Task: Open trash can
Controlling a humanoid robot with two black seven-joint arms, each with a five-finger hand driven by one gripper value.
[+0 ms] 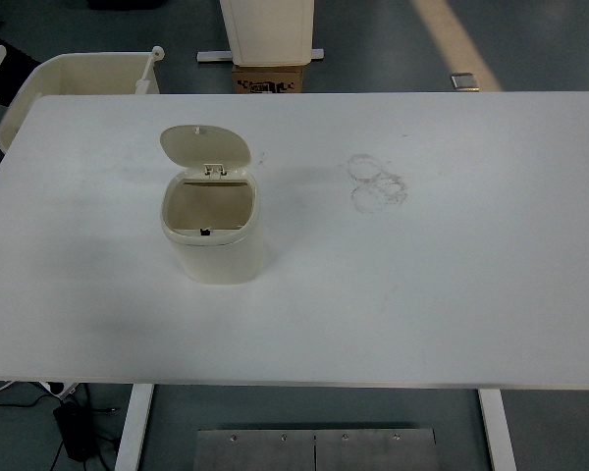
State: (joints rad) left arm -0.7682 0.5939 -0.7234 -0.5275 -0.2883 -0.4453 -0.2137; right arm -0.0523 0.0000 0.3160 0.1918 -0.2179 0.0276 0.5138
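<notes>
A small cream trash can (216, 245) stands upright on the white table (422, 294), left of the middle. Its lid (204, 144) is swung up and back on its hinge, and the inside of the can shows bare. Only my left gripper appears in the top view, at the far left edge.
Faint ring marks (376, 182) stain the table right of the can. Beyond the far edge stand a cream bin (74, 77) at the left, a white cabinet (268, 29) and a cardboard box (270, 78). Cables lie on the floor at the lower left (39, 392).
</notes>
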